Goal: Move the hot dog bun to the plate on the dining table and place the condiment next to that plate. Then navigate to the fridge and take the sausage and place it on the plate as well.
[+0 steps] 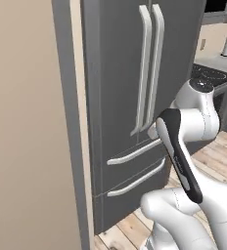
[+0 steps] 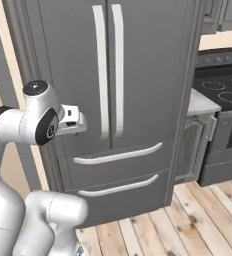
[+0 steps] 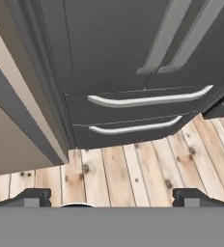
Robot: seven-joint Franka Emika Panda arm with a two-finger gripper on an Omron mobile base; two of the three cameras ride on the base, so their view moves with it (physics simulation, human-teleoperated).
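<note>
Two closed fridge (image 2: 133, 75) doors face the end effector (image 3: 112, 197) – fingers spread wide, holding nothing

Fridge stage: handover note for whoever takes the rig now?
Gripper: open, holding nothing, fingertips spread wide in the hand view, aimed down at the wooden floor in front of the fridge.
Fridge: directly ahead of the base, both upper doors and both lower drawers shut. Nothing is touching the long bar handles.
Done: the base is parked at the fridge. The frames do not tell whether the bun and condiment steps are finished.
Left: open a fridge door, find and grasp the sausage, carry it to the plate on the dining table.
</note>
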